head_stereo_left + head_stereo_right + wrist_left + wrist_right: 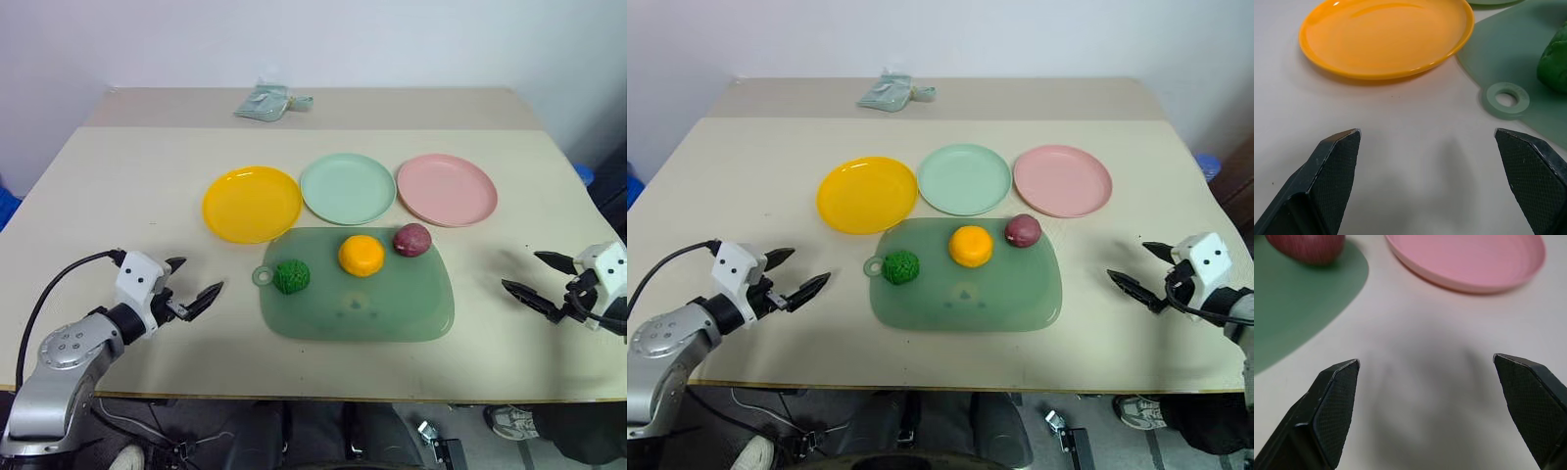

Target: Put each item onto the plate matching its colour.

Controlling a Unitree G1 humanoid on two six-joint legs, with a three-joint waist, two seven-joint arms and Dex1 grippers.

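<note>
Nothing is being carried yet — both arms are hovering at the near corners of the table [118, 196], so by my reading the sorting is only now starting. The left gripper [193, 284] is standing with its fingers spread wide and empty, and the right gripper [536, 277] is doing the same.

All three items are sitting on the green mat [392, 313] between the two grippers. The bumpy green lump [291, 276] is lying nearest the left gripper, just beyond and inward of it by the mat's ring tab [1507, 97]. The orange ball [361, 256] is resting mid-mat, and the reddish-purple ball [411, 239] is sitting toward the right gripper's side.

Past the mat, the yellow plate [235, 211], green plate [338, 196] and pink plate [460, 196] are lining up, close together.

The next move is probably calling for one gripper to reach inward over an item and close on it. Bare tabletop is lying open around each gripper — the tight spots are the plates' near-touching rims.
</note>
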